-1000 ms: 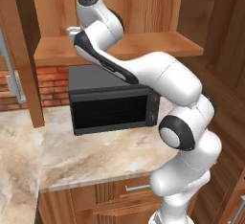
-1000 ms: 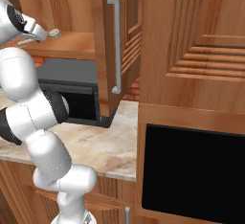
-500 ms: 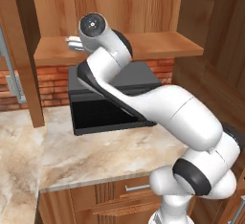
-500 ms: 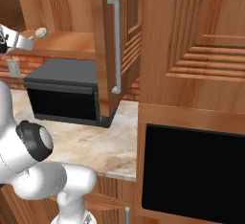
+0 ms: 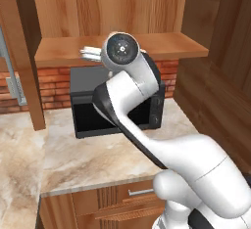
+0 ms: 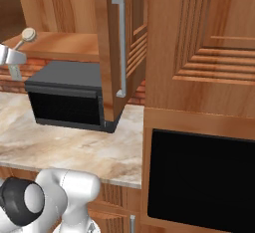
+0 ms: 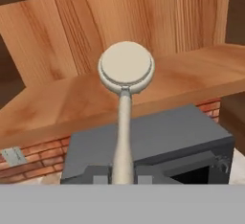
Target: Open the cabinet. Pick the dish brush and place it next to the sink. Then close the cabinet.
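With the cabinet (image 6: 112, 53) standing open, the gripper (image 7: 122, 175) is clamped on the handle of the dish brush (image 7: 125, 72), its round head raised just above and in front of the shelf (image 7: 57, 106), over the microwave (image 7: 158, 141). Best handling, I judge: keep the hold firm, draw the brush clear of the shelf edge and door, then swing low toward the sink.
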